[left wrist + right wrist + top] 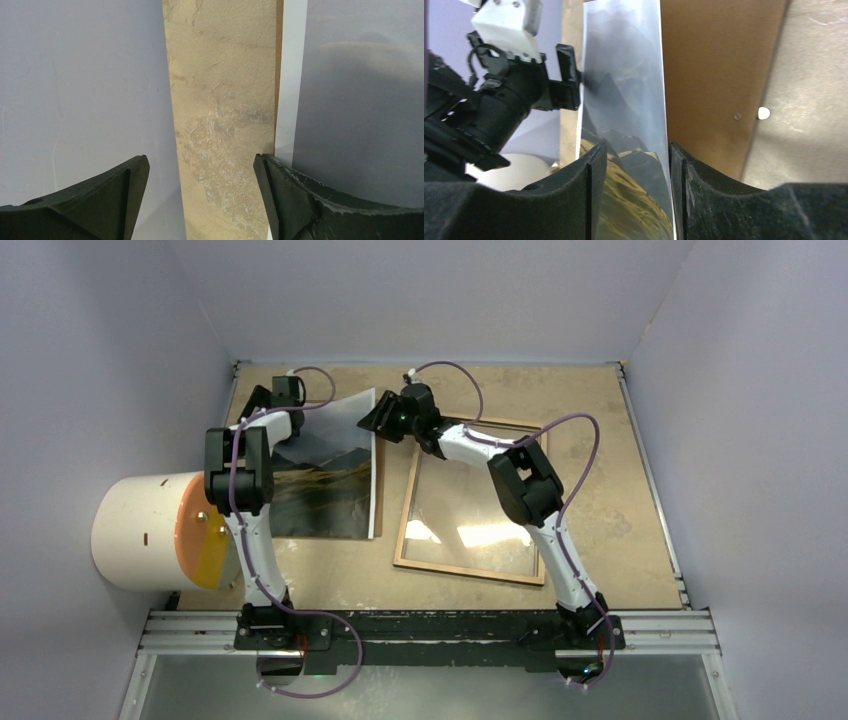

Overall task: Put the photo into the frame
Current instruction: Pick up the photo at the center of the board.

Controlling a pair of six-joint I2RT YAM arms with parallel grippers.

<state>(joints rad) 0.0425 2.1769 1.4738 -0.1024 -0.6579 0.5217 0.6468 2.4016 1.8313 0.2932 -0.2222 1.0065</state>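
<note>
Right gripper point(634, 150) half open, the photo point(624, 75) showing in its gap, no pinch visible. Left gripper point(202, 165) wide, empty, at the photo's opposite edge. The frame point(450, 510) lies flat on the worktop point(620, 490) to the right gripper's right, long axis parallel to the photo's. Right arm nearer.

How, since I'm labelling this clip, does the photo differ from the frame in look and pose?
The photo is an opaque mountain print; the frame is a wood-brown border around a clear pane, the table showing through. The photo lies left, the frame right. The photo's right edge sits between the right gripper's fingers; no gripper is at the frame. Both are rectangular and similar in size.
</note>
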